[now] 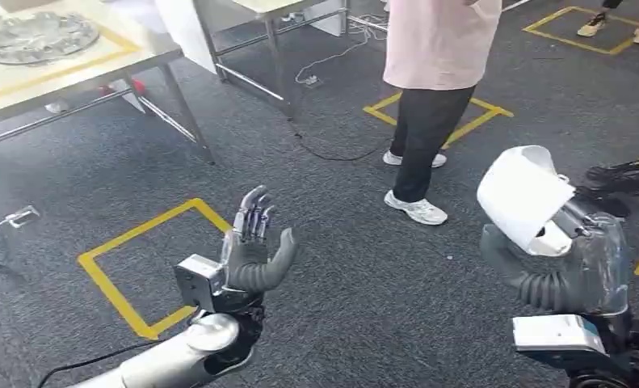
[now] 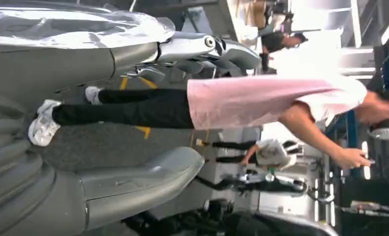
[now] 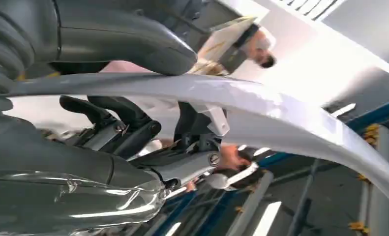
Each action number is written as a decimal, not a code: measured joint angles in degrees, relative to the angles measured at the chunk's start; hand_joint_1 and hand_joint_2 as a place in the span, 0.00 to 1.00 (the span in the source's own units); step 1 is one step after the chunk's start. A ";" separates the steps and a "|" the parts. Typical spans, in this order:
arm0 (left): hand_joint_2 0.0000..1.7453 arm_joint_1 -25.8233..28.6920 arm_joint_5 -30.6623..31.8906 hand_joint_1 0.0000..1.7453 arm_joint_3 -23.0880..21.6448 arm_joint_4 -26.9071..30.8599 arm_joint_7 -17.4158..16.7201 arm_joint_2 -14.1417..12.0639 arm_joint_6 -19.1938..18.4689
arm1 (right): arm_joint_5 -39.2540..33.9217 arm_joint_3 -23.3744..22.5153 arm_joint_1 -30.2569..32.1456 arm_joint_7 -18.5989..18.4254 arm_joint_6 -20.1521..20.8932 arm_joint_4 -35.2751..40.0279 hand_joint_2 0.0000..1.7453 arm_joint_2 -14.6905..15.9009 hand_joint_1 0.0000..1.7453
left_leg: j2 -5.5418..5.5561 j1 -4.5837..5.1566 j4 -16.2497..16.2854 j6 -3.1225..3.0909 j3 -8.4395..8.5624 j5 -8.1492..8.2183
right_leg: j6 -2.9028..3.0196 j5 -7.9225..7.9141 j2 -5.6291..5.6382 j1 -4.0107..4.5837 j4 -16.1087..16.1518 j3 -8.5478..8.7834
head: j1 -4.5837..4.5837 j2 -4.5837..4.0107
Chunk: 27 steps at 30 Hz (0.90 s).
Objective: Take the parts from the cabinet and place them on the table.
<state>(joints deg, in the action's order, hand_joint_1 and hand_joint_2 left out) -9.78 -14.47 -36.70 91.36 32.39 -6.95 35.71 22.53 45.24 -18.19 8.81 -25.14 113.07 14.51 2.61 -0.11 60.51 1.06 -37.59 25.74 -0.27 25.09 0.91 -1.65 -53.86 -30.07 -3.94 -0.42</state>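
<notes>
Part (image 1: 519,194) sits in the right hand (image 1: 566,259), a white curved shell of thin sheet, well away from the table (image 1: 25,89) and on the far side of the person (image 1: 429,97) from it; the hand's thumb presses one face and the fingers (image 3: 118,123) close against the other, so the part is pinched across its thickness; the right wrist view shows it as a long, glossy arc (image 3: 281,113) running past the thumb. By its look it is light and fairly stiff plastic, smooth enough to slide in a slack hold, and a thin edge may flex or crack under a hard squeeze; the best hold is probably across the broad curved wall near its middle, not at the rim. Left hand (image 1: 251,250) is held up with fingers spread, holding nothing, nearer the table than the right one.
</notes>
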 joint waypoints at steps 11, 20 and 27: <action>1.00 0.35 0.52 0.00 -0.04 0.00 0.00 -0.24 0.37 | -1.20 0.04 -0.15 1.16 0.83 -0.07 1.00 0.00 1.00 | -5.99 -0.13 -5.73 -0.72 2.19 -3.99 | -1.66 1.94 -7.60 1.02 -0.08 1.68 | -0.20 0.00; 1.00 0.44 0.68 0.00 -0.04 0.02 0.02 -0.20 0.35 | -1.29 0.02 -0.38 1.33 0.92 -0.20 1.00 0.00 1.00 | 1.21 -0.27 -5.96 -2.44 3.03 -3.95 | -2.07 8.50 -1.07 0.59 -18.72 -7.96 | 0.96 0.00; 1.00 0.59 0.68 0.00 -0.04 0.02 0.00 -0.20 0.35 | -1.31 0.02 -0.57 1.35 0.92 -0.22 1.00 -0.02 1.00 | 6.61 -0.81 -6.14 -0.64 2.35 -4.61 | -0.74 0.91 2.85 0.67 -1.28 -0.37 | 1.16 0.00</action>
<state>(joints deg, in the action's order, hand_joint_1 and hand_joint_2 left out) -9.19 -13.79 -36.74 91.38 32.39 -7.15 36.06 21.22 45.27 -18.76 10.16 -24.22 112.85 14.49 9.22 -0.92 54.38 0.41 -35.25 21.13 -1.01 26.00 3.76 -0.98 -55.14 -30.44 -2.78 -0.42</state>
